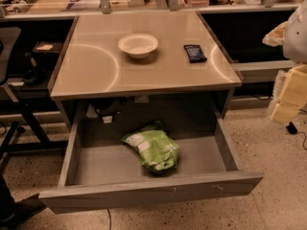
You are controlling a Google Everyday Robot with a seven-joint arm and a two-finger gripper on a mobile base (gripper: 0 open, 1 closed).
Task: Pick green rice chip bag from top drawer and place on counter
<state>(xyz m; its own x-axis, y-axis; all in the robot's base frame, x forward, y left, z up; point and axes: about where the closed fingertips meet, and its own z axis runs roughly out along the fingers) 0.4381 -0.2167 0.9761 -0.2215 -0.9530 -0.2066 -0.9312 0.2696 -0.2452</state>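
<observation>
The green rice chip bag [152, 148] lies crinkled on the grey floor of the open top drawer [148, 191], near the middle, with its white label patch facing up and left. The drawer is pulled out toward the camera below the counter [96, 66]. The counter is a glossy beige tabletop. My open gripper shows in the camera view below a white rounded part of the arm [296, 32] at the right edge, well away from the drawer and the bag.
A white bowl [138, 45] and a small dark blue flat packet [194, 52] sit on the counter's far half. The yellow blocks [291, 95] at the right are my gripper's fingers. A chair base and cables are at the left.
</observation>
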